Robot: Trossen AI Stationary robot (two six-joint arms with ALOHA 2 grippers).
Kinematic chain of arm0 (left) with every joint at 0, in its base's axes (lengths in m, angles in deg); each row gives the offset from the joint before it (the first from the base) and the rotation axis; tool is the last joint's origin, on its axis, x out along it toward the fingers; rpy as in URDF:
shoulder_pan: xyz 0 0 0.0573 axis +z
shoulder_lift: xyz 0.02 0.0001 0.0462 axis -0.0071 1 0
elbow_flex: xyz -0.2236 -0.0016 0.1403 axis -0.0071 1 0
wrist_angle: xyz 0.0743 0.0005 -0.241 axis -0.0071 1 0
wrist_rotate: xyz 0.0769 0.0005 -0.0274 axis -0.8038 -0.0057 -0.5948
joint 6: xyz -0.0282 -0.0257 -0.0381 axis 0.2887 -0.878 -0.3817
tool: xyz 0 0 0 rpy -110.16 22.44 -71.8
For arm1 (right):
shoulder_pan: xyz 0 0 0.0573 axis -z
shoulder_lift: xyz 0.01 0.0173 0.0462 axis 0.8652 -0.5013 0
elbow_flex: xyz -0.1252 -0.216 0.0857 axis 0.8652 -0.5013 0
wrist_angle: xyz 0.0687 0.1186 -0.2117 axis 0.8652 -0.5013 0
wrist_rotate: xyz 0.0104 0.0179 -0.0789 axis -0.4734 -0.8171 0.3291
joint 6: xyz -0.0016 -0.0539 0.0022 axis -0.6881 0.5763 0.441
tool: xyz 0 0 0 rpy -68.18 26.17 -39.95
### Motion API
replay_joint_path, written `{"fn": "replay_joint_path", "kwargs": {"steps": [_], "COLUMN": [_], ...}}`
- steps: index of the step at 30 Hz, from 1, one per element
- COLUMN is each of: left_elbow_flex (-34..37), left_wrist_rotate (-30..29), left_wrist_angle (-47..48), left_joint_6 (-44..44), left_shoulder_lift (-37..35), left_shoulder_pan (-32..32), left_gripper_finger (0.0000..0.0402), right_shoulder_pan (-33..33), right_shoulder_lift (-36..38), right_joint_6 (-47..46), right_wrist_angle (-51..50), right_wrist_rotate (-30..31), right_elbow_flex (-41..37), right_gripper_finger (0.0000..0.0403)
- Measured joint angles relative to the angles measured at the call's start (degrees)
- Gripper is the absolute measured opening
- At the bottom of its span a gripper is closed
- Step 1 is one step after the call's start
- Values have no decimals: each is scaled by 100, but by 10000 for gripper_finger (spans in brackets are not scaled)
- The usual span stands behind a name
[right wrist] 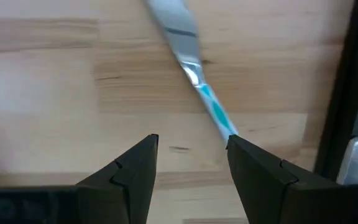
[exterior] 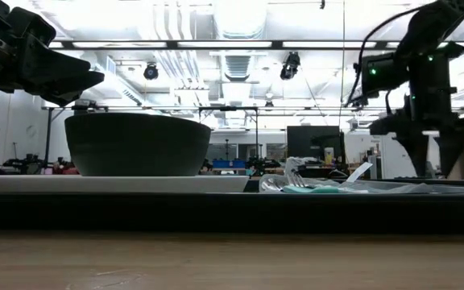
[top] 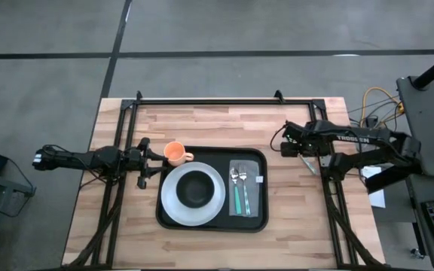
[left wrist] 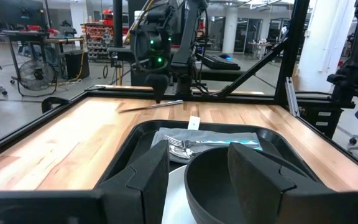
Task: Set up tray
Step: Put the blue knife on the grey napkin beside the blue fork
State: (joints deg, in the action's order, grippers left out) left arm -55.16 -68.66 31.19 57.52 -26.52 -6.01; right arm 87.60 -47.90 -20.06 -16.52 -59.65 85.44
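The black tray (top: 261,218) lies mid-table. On it stands a white plate (top: 170,207) with a dark bowl (top: 194,188), and beside that a grey napkin (top: 253,188) carrying a fork and a spoon (top: 237,188) with teal handles. An orange cup (top: 175,153) stands at the tray's far left corner. A teal-handled knife (right wrist: 194,78) lies on the wood to the right of the tray. My right gripper (right wrist: 191,162) hangs open just above it, fingers pointing down, with the handle end near one fingertip. My left gripper (left wrist: 197,168) is open at the tray's left edge, level and facing the bowl (left wrist: 241,180).
A black frame rail (top: 224,101) runs along the table's far edge, and more rails run down both sides. Bare wood (top: 300,203) lies between the tray and the right rail. The cup sits close to my left gripper (top: 151,162). Cables and equipment lie beyond the table's right edge.
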Motion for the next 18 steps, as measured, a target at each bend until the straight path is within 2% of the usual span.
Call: {"fn": "replay_joint_path", "kwargs": {"steps": [11,18], "left_elbow_flex": [-1,-1], "left_wrist_rotate": [0,0], "left_wrist_angle": [2,2], "left_joint_6": [1,0], "left_shoulder_lift": [0,0], "left_shoulder_pan": [1,2], "left_gripper_finger": [146,146], "right_shoulder_pan": [89,89], "right_shoulder_lift": [0,11], "right_joint_6": [-95,-152], "right_wrist_angle": [585,675], "right_wrist_rotate": [-110,-130], "right_elbow_flex": [-668,-776], "right_gripper_finger": [182,174]}}
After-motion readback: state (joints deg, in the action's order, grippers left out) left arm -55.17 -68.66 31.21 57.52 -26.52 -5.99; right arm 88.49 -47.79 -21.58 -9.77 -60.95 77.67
